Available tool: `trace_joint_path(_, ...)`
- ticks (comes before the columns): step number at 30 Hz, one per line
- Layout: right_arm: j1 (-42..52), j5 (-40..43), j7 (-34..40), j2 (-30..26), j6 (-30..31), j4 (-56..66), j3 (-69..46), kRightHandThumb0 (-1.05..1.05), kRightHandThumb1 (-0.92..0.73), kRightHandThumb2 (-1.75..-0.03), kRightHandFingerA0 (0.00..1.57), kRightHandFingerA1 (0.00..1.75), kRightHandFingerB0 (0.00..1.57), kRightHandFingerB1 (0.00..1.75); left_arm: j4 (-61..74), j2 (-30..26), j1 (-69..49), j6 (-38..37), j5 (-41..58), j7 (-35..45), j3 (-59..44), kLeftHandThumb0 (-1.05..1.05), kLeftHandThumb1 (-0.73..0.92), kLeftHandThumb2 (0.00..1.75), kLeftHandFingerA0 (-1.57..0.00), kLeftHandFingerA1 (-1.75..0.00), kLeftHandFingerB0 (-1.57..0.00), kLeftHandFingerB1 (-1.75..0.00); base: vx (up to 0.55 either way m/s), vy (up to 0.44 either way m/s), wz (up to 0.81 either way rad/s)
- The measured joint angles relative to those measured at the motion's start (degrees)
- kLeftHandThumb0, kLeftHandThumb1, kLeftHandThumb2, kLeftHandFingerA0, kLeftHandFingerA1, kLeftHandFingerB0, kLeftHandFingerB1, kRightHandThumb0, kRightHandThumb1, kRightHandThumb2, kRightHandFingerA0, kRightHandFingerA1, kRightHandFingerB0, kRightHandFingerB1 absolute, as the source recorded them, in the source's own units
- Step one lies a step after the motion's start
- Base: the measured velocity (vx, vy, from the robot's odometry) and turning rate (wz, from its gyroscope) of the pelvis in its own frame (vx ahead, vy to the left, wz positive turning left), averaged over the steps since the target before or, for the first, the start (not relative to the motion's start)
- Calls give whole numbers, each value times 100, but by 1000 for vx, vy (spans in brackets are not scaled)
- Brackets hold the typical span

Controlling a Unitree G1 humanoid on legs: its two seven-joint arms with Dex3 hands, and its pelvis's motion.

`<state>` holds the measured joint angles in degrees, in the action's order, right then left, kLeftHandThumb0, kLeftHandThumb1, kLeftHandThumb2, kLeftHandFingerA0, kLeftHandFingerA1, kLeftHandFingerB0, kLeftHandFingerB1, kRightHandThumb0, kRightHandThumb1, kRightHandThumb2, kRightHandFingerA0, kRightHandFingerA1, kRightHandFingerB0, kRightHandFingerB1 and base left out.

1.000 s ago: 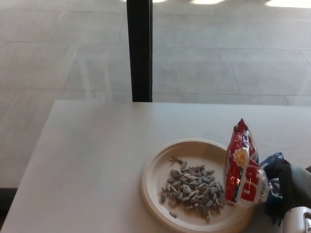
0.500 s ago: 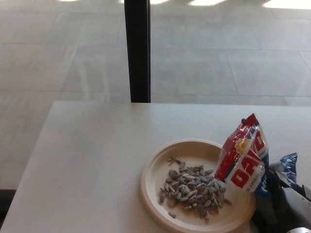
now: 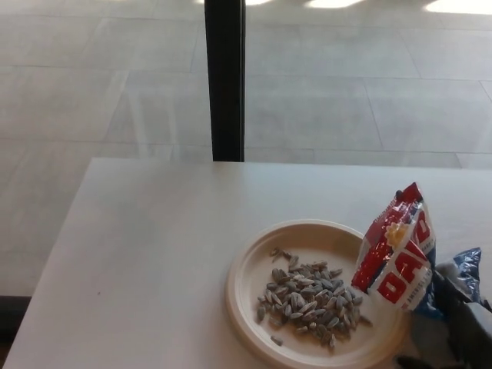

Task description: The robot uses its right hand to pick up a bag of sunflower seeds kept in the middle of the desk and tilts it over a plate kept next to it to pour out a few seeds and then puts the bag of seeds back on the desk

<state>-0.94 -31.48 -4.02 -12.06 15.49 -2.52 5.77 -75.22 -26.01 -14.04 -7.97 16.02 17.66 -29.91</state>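
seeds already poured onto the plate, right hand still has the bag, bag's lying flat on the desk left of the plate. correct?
Not quite. The seeds are on the plate and the right hand holds the bag, but the head view shows the bag upright at the plate's right edge, not flat on its left.

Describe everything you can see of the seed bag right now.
The seed bag is a glossy, crinkled packet, red and white with red lettering, a yellow motif near the top and blue at its lower right. It leans with its top toward the upper right, overlapping the right rim of the plate that holds the seeds. The dark right robot hand is at its lower right side; the grip itself isn't clearly visible.
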Motion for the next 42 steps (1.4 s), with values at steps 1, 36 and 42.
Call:
trace_joint_path(1, 49, 91, -86, -26, 0, 115, -44, -43, -42, -68, 0, 0, 0, 3, 0, 4, 0, 0, 5, 0, -19, -70, 70, 61, -34, -51, -37, -39, 0, 0, 0)
trace_joint_path(36, 983, 2585, -1428, -930, 76, 1151, -4701, -56, -58, -71, 0, 31, 1, 46, 0, 53, 6, 0, 7, 33, -74, -72, 74, 62, -33, -50, -33, -37, 0, 0, 0)
trace_joint_path(42, 1032, 2970, -1394, -974, 13, 94, -5732, -55, -65, -56, 0, 7, 0, 36, -1, 111, 25, 0, 5, 33, -54, -72, 70, 62, -35, -51, -38, -40, 0, 0, 0)
